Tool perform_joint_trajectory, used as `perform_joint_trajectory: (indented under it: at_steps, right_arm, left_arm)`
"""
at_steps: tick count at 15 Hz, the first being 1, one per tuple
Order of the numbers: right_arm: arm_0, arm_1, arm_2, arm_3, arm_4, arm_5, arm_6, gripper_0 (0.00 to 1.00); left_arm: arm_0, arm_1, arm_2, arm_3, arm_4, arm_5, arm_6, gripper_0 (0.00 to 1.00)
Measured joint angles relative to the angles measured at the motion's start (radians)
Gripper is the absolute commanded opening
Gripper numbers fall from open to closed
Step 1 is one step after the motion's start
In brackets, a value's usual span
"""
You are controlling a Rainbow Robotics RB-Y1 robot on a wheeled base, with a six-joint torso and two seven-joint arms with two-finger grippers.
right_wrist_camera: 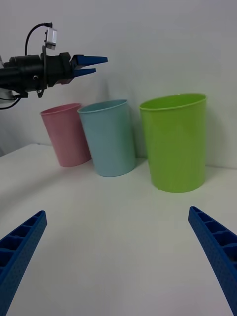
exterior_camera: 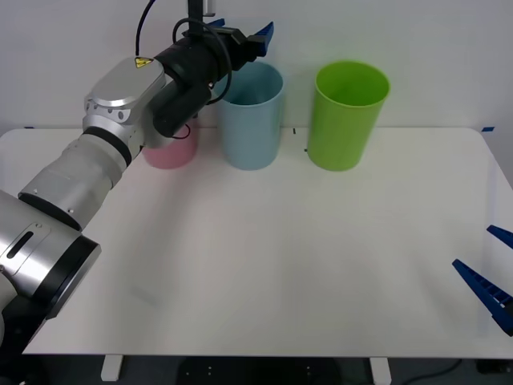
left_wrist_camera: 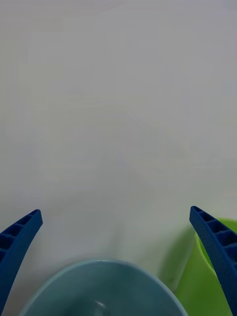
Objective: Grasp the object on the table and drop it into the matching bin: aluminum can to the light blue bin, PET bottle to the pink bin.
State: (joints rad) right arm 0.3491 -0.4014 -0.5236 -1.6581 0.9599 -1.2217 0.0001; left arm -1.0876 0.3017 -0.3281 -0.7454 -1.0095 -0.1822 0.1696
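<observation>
Can, or what may be its shiny top, shows as a small pale glint [left_wrist_camera: 100,304] deep inside the light blue bin [exterior_camera: 252,120] in the left wrist view; the spot is too faint to be sure of more. The left gripper [exterior_camera: 260,38] is held above the rim of that bin, at the back of the table [exterior_camera: 264,265], its blue fingers [left_wrist_camera: 217,247] spread wide with nothing between them. From the right wrist view the same gripper [right_wrist_camera: 90,66] hangs in the air over the pink bin [right_wrist_camera: 66,134] and light blue bin, pointing toward the wall. The three bins stand in a row along the table's far edge: pink on the robot's left, partly hidden behind the left arm in the front view, light blue in the middle, just beside it, and a green bin [exterior_camera: 346,114] to the right, a little apart. The right gripper [exterior_camera: 490,277] waits well above the table's right edge, its fingers [right_wrist_camera: 217,247] parted and empty.
</observation>
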Motion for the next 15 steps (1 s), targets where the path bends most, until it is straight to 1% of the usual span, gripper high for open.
perform_joint_trajectory:
  at_steps: [2,6,12,15]
  right_arm:
    - [0.0,0.0,0.0,0.0,0.0,0.0,0.0,1.0]
    - [0.0,0.0,0.0,0.0,0.0,0.0,0.0,1.0]
    - [0.0,0.0,0.0,0.0,0.0,0.0,0.0,1.0]
    - [0.0,0.0,0.0,0.0,0.0,0.0,0.0,1.0]
  left_arm:
    - [0.006,0.011,0.0,0.0,0.018,-0.016,-0.004,1.0]
    - [0.044,0.065,0.0,-0.028,0.079,-0.106,-0.019,1.0]
    - [0.208,0.139,0.0,-0.237,0.128,-0.112,-0.031,1.0]
    - [0.305,0.193,0.0,-0.357,0.162,-0.112,-0.038,1.0]
